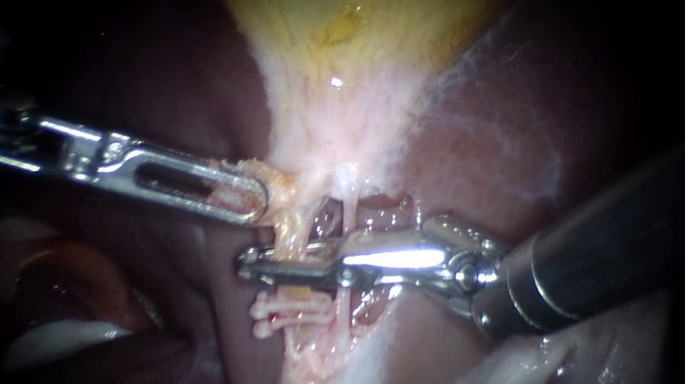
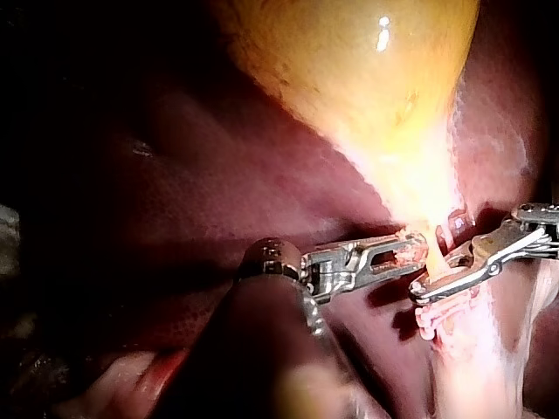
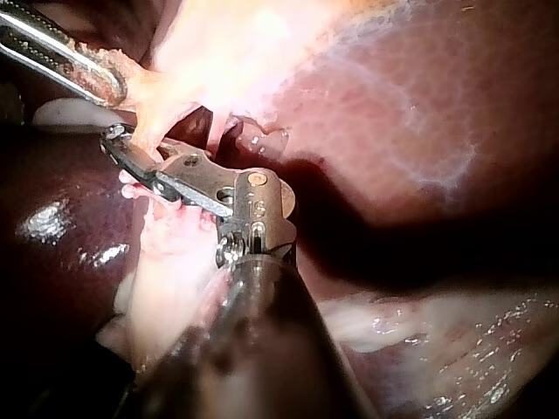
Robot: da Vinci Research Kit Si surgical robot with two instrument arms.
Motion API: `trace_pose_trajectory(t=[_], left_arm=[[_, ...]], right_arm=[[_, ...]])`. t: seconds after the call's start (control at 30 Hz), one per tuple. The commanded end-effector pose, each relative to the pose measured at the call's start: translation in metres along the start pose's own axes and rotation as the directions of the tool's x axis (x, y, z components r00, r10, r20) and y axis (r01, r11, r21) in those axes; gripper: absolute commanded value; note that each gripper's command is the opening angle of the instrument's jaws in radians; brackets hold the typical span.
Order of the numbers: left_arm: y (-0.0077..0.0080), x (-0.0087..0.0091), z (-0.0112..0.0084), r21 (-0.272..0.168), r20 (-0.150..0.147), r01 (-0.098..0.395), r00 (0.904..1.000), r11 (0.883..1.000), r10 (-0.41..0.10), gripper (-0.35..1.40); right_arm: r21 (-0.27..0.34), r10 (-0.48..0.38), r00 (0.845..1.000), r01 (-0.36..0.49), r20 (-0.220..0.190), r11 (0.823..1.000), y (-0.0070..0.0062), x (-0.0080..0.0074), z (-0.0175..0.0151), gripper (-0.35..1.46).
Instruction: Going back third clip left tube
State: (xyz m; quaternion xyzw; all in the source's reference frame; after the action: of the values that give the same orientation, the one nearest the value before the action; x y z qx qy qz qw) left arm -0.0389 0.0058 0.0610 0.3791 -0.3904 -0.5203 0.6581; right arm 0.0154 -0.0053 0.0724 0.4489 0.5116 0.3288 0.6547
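Across the whole field the dark red-brown liver (image 1: 157, 85) fills my view. The yellow, glistening gallbladder (image 1: 337, 11) sits at the top and narrows to pale, frayed neck tissue (image 1: 322, 142).

My right instrument (image 1: 252, 264), a thick dark shaft with a bright metal end effector, enters from the right. Its jaws stand a narrow gap apart and lie crosswise over the left tube. My left instrument (image 1: 251, 199), slimmer steel with a slotted end effector, is closed on the left edge of the neck tissue, just above the right tip.

The left tube (image 1: 290, 233), a yellowish strand, runs down from the neck and meets the right end effector near its tip. Just below those jaws, small pinkish-white clips (image 1: 286, 308) sit across the tube.

The stretch of tube behind the metal is hidden, and I cannot count the clips for certain. The left shaft fades into darkness at the edge.
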Motion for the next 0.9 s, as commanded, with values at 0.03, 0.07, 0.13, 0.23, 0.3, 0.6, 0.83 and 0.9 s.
trace_pose_trajectory(t=[0.03, 0.07, 0.13, 0.23, 0.3, 0.6, 0.83, 0.9], left_arm=[[0.0, 0.0, 0.0, 0.0, 0.0, 0.0, 1.0, 1.0, 0.0, -0.35], [0.0, 0.0, 0.0, 0.0, 0.0, 0.0, 1.0, 1.0, 0.0, -0.35], [0.0, 0.0, 0.0, 0.0, 0.0, 0.0, 1.0, 1.0, 0.0, -0.35], [0.0, 0.0, -0.0001, 0.0, 0.0, 0.0, 1.0, 1.0, 0.0, -0.35], [0.0, 0.0, -0.0001, 0.0, 0.0, 0.0, 1.0, 1.0, 0.0, -0.35], [0.0, 0.0, -0.0002, 0.001, -0.001, 0.0, 1.0, 1.0, 0.0, -0.35], [0.0, 0.0001, -0.0002, 0.001, -0.001, 0.0, 1.0, 1.0, 0.0, -0.35], [0.0, 0.0001, -0.0003, 0.001, -0.001, 0.0, 1.0, 1.0, 0.0, -0.35]], right_arm=[[0.0, 0.0, 1.0, 0.0, 0.0, 1.0, 0.0, 0.0, 0.0, -0.35], [0.0, 0.0, 1.0, 0.0, 0.0, 1.0, 0.0, 0.0, 0.0, -0.35], [0.0, 0.0, 1.0, 0.0, 0.0, 1.0, 0.0, 0.0, 0.0, -0.35], [0.011, 0.001, 1.0, -0.001, 0.011, 1.0, -0.0001, -0.0001, 0.0001, -0.13], [0.019, -0.175, 0.984, 0.175, 0.02, 0.984, -0.0002, 0.0, 0.0002, 0.2], [-0.049, -0.275, 0.962, 0.274, -0.003, 0.96, 0.0001, 0.0003, 0.0008, 0.5], [-0.055, -0.346, 0.938, 0.346, 0.004, 0.937, 0.0003, 0.0001, -0.0005, 0.5], [-0.056, -0.372, 0.928, 0.372, 0.006, 0.926, 0.0, 0.0002, -0.0013, 0.5]])
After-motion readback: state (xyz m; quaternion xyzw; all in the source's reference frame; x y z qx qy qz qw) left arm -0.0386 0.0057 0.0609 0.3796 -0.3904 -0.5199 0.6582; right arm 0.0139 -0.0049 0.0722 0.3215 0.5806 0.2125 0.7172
